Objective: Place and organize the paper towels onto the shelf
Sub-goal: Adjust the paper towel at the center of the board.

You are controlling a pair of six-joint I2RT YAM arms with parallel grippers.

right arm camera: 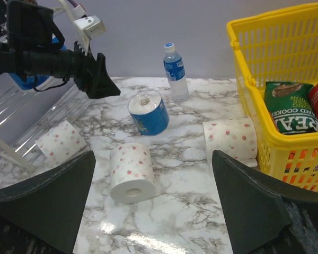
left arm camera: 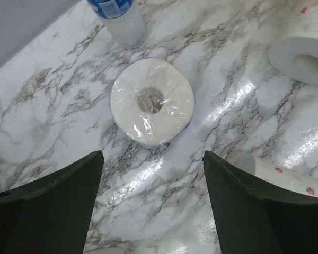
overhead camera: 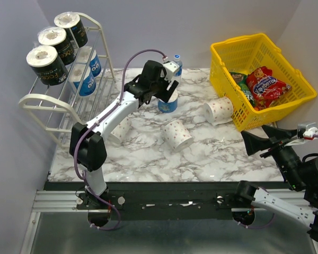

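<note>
A blue paper towel roll stands on end on the marble table, also in the left wrist view and the right wrist view. My left gripper hovers open higher up and to the left of it, jaws wide and empty. Three dotted white rolls lie on the table. The white shelf stands at the left, with three black rolls on the top tier and blue rolls on the middle tier. My right gripper is open and empty at the near right.
A small water bottle stands just behind the blue roll. A yellow basket with snack bags fills the back right, close to one dotted roll. The purple wall runs behind the shelf and the table.
</note>
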